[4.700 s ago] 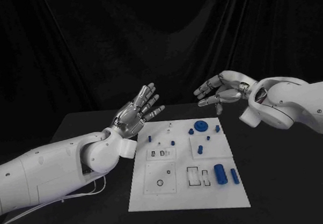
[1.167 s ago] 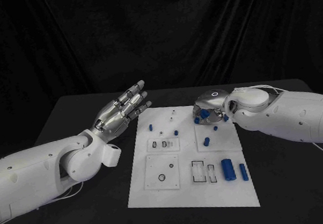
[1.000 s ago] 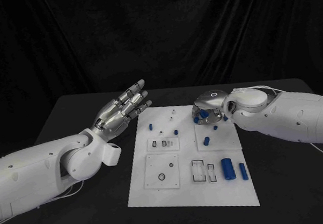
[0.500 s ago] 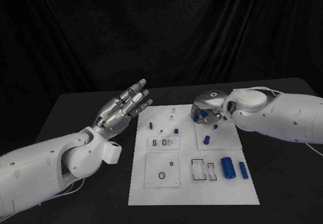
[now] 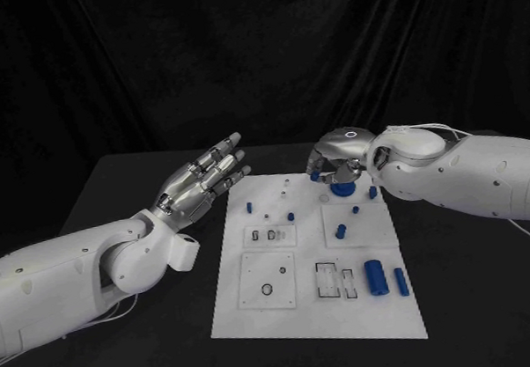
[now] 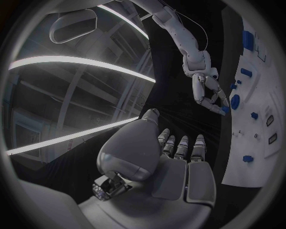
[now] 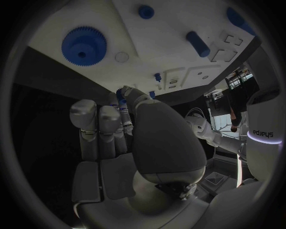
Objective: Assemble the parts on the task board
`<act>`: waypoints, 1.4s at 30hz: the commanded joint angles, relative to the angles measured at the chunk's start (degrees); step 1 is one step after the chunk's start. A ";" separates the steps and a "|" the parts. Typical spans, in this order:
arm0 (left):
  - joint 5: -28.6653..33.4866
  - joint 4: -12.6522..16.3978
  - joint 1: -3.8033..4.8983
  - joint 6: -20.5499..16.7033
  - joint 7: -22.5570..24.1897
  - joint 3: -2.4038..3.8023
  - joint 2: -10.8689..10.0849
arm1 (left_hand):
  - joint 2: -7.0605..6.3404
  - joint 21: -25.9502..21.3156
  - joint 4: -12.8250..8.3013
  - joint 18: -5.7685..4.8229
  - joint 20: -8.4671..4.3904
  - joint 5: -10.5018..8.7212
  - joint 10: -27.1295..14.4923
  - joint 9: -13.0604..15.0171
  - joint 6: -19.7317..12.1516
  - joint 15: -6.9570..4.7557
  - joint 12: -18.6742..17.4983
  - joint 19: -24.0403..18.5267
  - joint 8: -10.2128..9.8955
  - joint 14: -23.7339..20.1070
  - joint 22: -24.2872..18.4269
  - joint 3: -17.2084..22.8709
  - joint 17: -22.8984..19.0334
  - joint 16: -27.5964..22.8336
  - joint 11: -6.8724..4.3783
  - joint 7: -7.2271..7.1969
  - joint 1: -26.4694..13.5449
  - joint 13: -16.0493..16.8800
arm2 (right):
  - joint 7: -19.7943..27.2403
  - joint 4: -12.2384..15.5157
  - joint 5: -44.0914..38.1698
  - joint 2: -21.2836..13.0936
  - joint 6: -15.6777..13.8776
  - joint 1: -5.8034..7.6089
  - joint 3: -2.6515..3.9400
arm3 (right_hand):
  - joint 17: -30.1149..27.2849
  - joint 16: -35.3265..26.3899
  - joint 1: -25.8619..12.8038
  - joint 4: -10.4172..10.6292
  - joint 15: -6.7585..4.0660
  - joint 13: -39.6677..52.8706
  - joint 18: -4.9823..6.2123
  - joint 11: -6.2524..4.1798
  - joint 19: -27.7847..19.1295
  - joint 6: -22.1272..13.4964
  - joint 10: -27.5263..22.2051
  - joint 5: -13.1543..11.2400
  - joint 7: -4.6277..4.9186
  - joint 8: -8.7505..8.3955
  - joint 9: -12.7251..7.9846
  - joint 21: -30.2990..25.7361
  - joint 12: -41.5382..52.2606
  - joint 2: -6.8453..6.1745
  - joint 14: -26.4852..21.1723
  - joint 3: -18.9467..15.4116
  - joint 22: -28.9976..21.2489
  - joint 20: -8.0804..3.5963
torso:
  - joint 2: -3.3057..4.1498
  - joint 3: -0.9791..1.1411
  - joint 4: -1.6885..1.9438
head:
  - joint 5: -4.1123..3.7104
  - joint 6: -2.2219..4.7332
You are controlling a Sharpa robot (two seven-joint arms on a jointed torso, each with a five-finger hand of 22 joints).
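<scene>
The white task board [image 5: 292, 313] lies mid-table. My left hand [image 5: 201, 183] hangs raised beside the board's far left corner, fingers spread and holding nothing; its palm [image 6: 178, 157] also shows in the left wrist view. My right hand [image 5: 337, 163] hovers over the board's far right part and pinches a small blue part [image 5: 314, 178] at its fingertips; the left wrist view shows that hand [image 6: 209, 95] with blue at its tips. Just below it a blue gear [image 5: 343, 189] lies flat on the board, the same gear [image 7: 83, 45] seen in the right wrist view.
Two blue cylinders [image 5: 376, 275] [image 5: 401, 281] lie at the board's near right by rectangular slots. Small blue pegs [image 5: 342, 230] [image 5: 249, 207] [image 5: 291, 217] stand further back. A round hole [image 5: 266, 289] sits near left. Black table surrounds the board.
My right hand has lifted off the far right of the board, and the blue gear it covered now shows beneath it. The left hand has stayed where it was.
</scene>
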 commanded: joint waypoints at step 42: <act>-0.06 -0.43 0.11 0.59 0.31 0.05 0.56 | 0.00 -0.33 -0.06 0.78 0.50 0.42 0.00 0.08 0.31 0.50 -0.37 -0.03 0.40 -0.02 -0.07 0.55 -0.08 -0.38 0.54 -0.03 0.59 -0.07 | -1.91 -13.10 1.19 11.01 0.35 -1.72 -0.02 | -0.04 -0.24 -1.46 0.62 0.41 0.03 -1.30 0.71 -0.26 0.31 -0.61 -0.85 0.29 -1.41 1.97 0.52 -2.88 -0.75 -0.40 0.85 0.97 0.41 | 2.81 -0.85 2.57 | -1.95 2.97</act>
